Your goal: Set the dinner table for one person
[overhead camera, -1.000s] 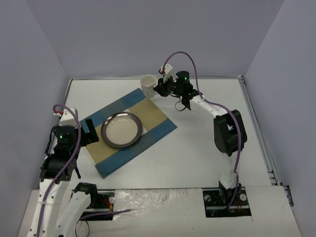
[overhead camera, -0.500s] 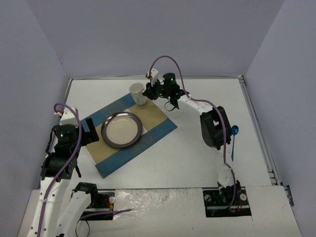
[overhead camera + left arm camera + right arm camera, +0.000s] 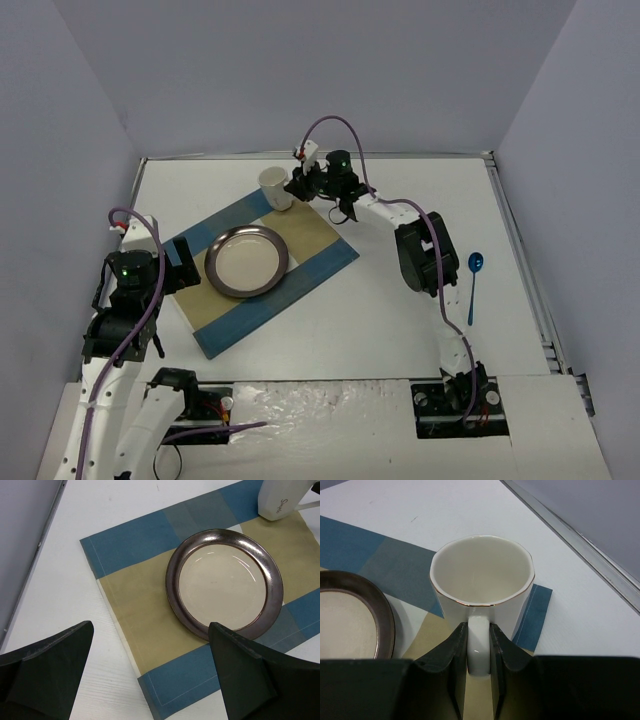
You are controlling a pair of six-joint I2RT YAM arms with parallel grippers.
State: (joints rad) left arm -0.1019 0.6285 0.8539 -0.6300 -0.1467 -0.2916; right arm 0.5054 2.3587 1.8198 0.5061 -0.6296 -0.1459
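Down at lower left, the left claw [image 3: 151, 625] gapes wide, holding nothing. Past the plate [image 3: 247, 262] on the striped mat [image 3: 240, 315], the right claw [image 3: 479, 630] pinches the white mug [image 3: 482, 575] by its handle. The dinner table [image 3: 400, 320] fills the frame's middle

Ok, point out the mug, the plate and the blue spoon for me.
mug [image 3: 481, 570]: right wrist view, inside of the cup.
plate [image 3: 222, 582]: left wrist view, cream centre.
blue spoon [image 3: 477, 263]: top external view, its bowl.

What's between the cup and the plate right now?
Only bare placemat lies between cup and plate; top and right wrist views show it.
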